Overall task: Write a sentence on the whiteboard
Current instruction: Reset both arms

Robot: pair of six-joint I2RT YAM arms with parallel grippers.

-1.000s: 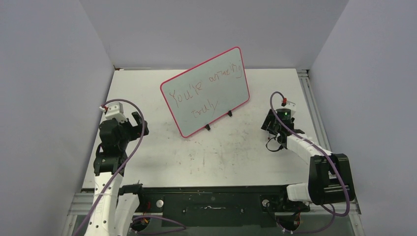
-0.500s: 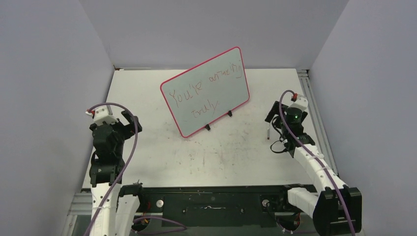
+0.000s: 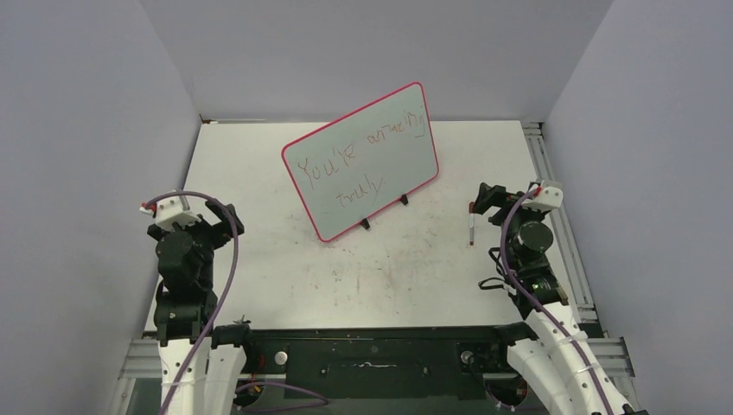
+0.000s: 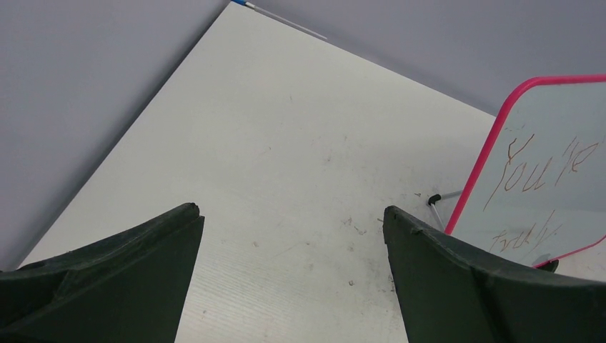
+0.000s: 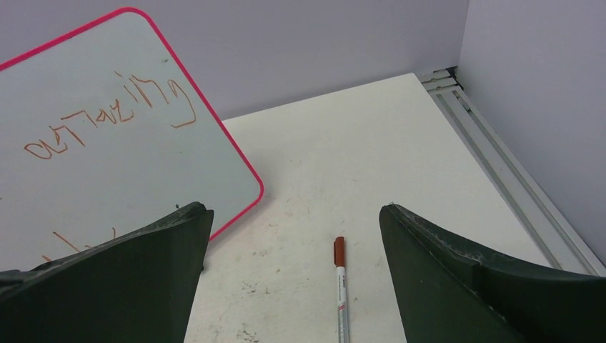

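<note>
The whiteboard (image 3: 406,164) stands tilted on the table at centre back, with a pink-red rim. The sentence (image 3: 359,160) runs over it in two thin reddish-brown lines. A marker (image 3: 472,226) with a brown cap lies flat on the table right of the board. My right gripper (image 3: 493,199) hovers open just right of the marker, holding nothing. In the right wrist view the marker (image 5: 341,286) lies between the spread fingers of the gripper (image 5: 294,207), below them, with the whiteboard (image 5: 86,64) to the left. My left gripper (image 3: 220,220) (image 4: 291,209) is open over bare table, left of the whiteboard (image 4: 572,100).
Plain walls close the table in on three sides. An aluminium rail (image 3: 553,190) runs along the right edge. Two black clip feet (image 3: 365,224) prop up the board. A black frame (image 3: 372,354) spans the near edge between the arm bases. A thin rod (image 4: 286,21) lies at the far wall.
My right gripper has opened and drawn back to the right, leaving the marker lying on the table. The left arm has risen and moved slightly to the left.
</note>
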